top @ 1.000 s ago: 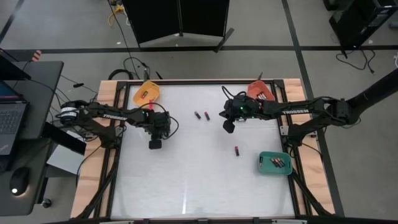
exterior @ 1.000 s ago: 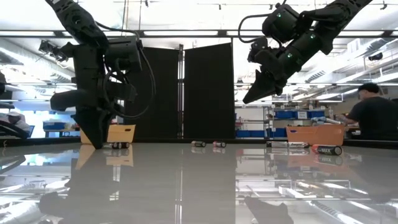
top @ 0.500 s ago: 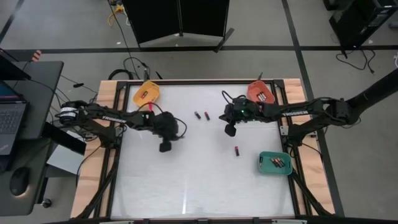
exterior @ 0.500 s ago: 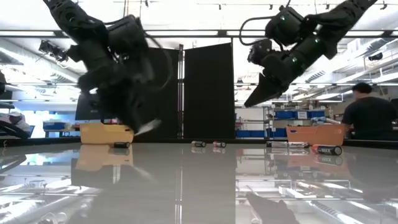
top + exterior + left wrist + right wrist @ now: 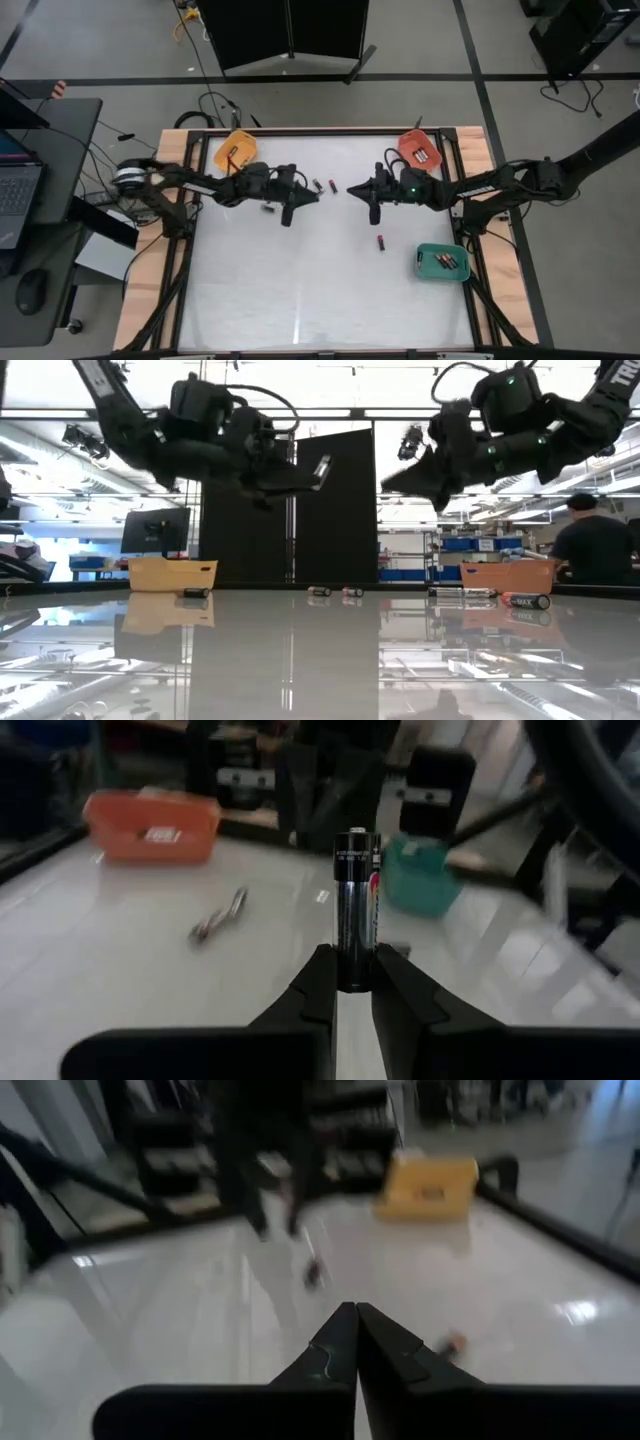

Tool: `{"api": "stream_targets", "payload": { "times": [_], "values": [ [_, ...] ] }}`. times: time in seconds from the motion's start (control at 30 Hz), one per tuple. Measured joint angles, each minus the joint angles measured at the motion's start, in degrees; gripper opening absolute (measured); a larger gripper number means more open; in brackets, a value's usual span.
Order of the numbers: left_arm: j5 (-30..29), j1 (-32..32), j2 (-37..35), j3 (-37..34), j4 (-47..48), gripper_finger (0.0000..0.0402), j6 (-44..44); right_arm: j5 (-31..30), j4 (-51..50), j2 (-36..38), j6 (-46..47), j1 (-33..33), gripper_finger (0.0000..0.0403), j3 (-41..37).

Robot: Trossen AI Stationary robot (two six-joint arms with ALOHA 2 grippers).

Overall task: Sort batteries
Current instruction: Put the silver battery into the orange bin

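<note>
My left end effector (image 5: pixel 348 982) grips a battery (image 5: pixel 357 907) upright, raised above the counter (image 5: pixel 300 280) near the yellow tray (image 5: pixel 236 150). My right end effector (image 5: pixel 356 1332) is closed, empty.

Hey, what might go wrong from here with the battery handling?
1. The left gripper pinches only the battery's lower end, lifted off the table; it may slip out.
2. The shut right gripper points at the left one across a narrow gap above the two loose batteries; they may collide.
</note>
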State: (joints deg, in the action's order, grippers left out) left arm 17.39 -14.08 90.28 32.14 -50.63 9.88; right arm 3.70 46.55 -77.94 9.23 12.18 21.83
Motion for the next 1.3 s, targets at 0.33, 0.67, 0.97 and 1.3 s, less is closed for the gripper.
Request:
{"api": "stream_targets", "payload": {
  "times": [0.33,0.67,0.97,1.3],
  "values": [
    [5.9,-3.5,13.3,7.1,-24.4,0.0044,7.3,-0.4,9.9,-0.1,4.3,-1.3,0.0064,4.8],
    [10.0,-4.5,14.3,13.6,-24.0,0.0044,6.7,-3.8,10.1,-0.1,7.5,-1.3,0.0150,8.2],
    [11.5,-5.3,14.3,17.0,-15.9,0.0044,6.9,-4.8,10.4,-0.1,7.0,-0.6,0.0170,8.2],
    [13.4,-5.4,14.3,20.4,-12.3,0.0044,5.6,-4.2,10.4,-0.1,6.8,-0.1,0.0131,8.2]
  ]
}}
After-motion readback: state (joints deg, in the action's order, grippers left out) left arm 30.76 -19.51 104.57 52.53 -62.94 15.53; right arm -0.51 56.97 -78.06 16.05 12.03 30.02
